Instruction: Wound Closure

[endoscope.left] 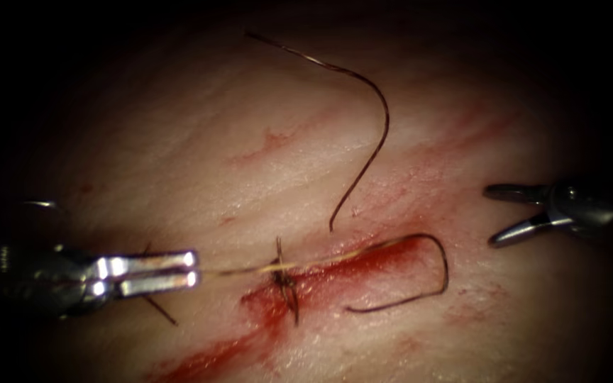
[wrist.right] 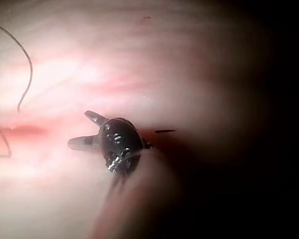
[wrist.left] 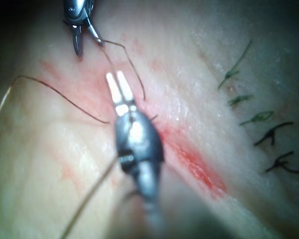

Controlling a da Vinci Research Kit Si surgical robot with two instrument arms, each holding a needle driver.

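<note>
Thread (endoscope.left: 381,113) runs from left tool (endoscope.left: 194,270), jaws pinching it, over knot on the cut to a loose loop with a free end; right tool (endoscope.left: 489,216) spread, empty, right of cut. Left wrist: same pinch (wrist.left: 119,79). Right wrist: jaws apart (wrist.right: 77,129). Needle partly seen at far left, above left tool.

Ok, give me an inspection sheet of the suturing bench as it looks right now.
Surface: tissue with a cut; red fluid along it.
Job's things: thread in loose loops on the tissue; knotted stitch across the cut; needle, partly seen at far left.
Clutter: finished stitches elsewhere on the tissue.
Grippers: left tool shut on the thread, left of the stitch; right tool open, holding nothing, right of the cut.
Cables: nothing seen.
Surroundings: dark, nothing seen.
</note>
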